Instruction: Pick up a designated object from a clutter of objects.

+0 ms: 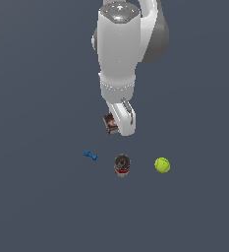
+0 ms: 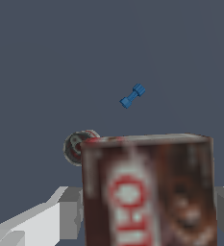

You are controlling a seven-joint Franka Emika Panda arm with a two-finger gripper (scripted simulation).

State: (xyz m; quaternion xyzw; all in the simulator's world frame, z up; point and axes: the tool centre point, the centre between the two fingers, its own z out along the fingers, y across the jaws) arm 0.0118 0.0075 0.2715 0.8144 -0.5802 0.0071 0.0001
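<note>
Claw [image 1: 117, 123] pinching brown box [image 2: 149, 190] between our fingers [image 2: 68, 214], box off floor above dark can [image 1: 122, 165]. We judge lift step underway; next, raise straight, hold squeeze firm.

A plain, flat ground surface [image 1: 32, 206] in dark slate blue-grey fills both views from edge to edge. It has no texture, seams or markings. Lighting is even and soft, with only faint shading visible across the surface.

Printed cardboard-like brown box [image 2: 149, 190], glossy white arm casing [image 1: 117, 49], matt floor [image 1: 37, 98].
</note>
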